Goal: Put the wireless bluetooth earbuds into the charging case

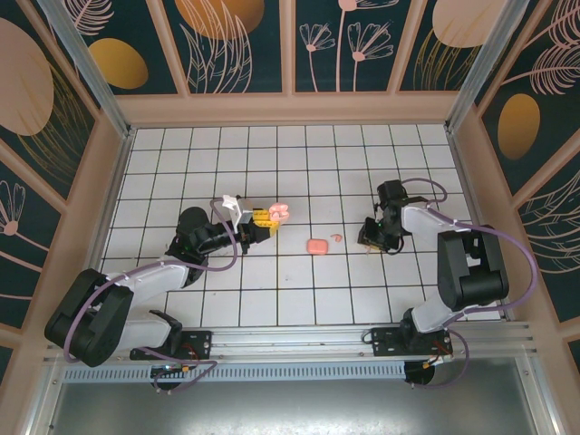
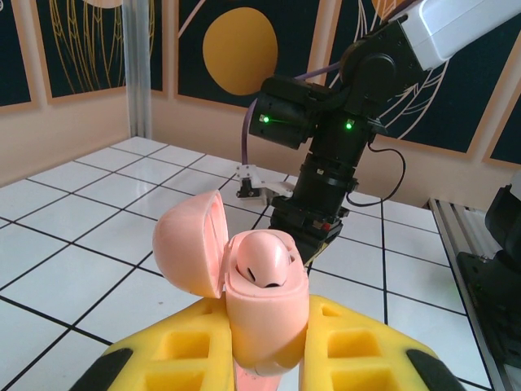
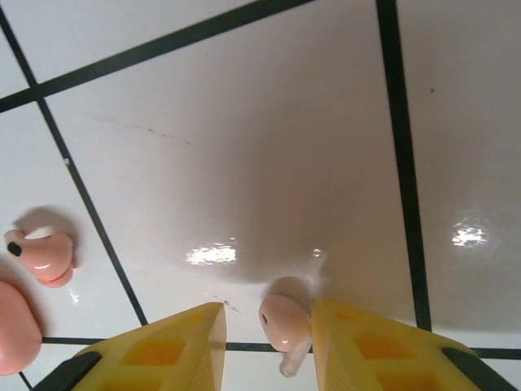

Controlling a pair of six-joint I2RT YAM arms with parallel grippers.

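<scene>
A: Left gripper (image 2: 269, 314) state?
B: Clenched on charging case (image 2: 232, 281), lid open, one earbud (image 2: 260, 261) seated inside, left of centre.
A: Right gripper (image 3: 269, 326)?
B: Jaws apart, straddling a loose earbud (image 3: 285, 320) on the tile (image 3: 244, 122), right of centre; not pinched. Another earbud (image 3: 41, 257) lies just left of it, beside a larger pink piece (image 3: 16, 326).

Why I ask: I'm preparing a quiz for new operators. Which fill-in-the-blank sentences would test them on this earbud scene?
The left gripper clamps the pale-pink plastic charging case, whose hinged lid stands ____. Seated inside the case is ____ pink earbud. A loose pale-pink earbud sits between the two ____ fingers of the right gripper.
Missing words: open; one; yellow.
</scene>
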